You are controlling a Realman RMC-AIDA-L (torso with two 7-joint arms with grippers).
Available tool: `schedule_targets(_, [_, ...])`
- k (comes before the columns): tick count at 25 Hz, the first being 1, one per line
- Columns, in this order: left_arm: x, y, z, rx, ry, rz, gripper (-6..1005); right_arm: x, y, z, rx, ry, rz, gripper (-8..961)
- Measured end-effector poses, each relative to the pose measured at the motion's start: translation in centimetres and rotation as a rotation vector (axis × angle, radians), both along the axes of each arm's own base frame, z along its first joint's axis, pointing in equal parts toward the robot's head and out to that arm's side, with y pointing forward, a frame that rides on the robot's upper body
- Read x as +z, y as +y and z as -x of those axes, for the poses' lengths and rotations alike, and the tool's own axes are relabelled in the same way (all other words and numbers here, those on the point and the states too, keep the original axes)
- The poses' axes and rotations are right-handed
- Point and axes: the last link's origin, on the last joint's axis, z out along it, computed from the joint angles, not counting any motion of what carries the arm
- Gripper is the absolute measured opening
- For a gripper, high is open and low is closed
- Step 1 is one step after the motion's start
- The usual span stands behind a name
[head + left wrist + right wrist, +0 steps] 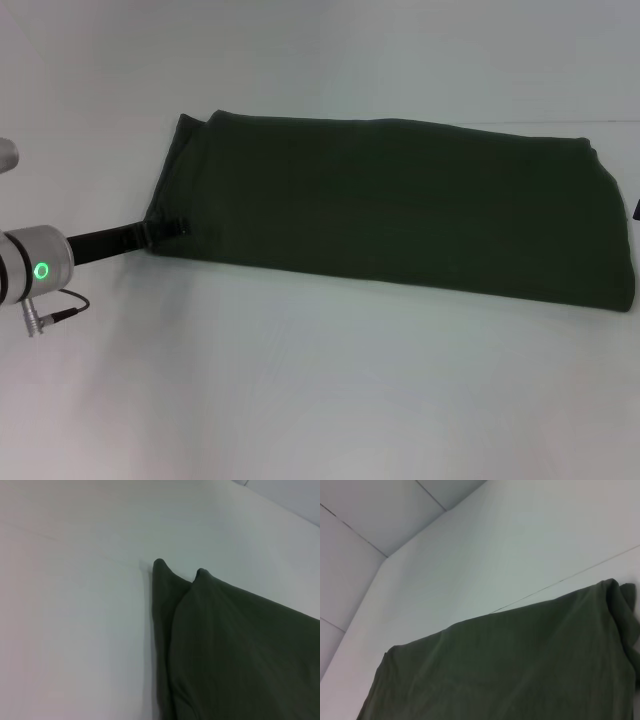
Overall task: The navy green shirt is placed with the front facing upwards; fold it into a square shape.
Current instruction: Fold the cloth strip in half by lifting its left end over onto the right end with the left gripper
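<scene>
The navy green shirt [400, 210] lies on the white table as a long folded band running left to right, plain side up, with no lettering showing. Two layered corners [160, 565] stick out at its far left end. My left gripper [170, 231] reaches in low from the left, and its thin black fingers are open at the shirt's near left corner. The right wrist view looks over the shirt's other end [520, 670]. Only a dark sliver of my right gripper [637, 208] shows at the right edge of the head view.
The white table [320, 400] spreads wide in front of the shirt and behind it. In the right wrist view the table's far edge [415, 535] meets a panelled wall.
</scene>
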Motion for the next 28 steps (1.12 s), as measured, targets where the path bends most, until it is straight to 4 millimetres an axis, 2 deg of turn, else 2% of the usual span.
schedule_targets(24, [0.06,0.55,-0.07,-0.012,0.045,0.0,888,0.19,0.05,-0.01,-0.002,0.002,-0.009,681])
schedule_targets(26, [-0.03,0.57,-0.16,-0.016,0.05,0.006,744,0.23,0.05,-0.02,-0.002,0.002,-0.011,681])
schedule_targets(28, [-0.08,0.59,-0.23,-0.02,0.053,0.009,647,0.26,0.05,-0.01,-0.002,0.003,-0.012,681])
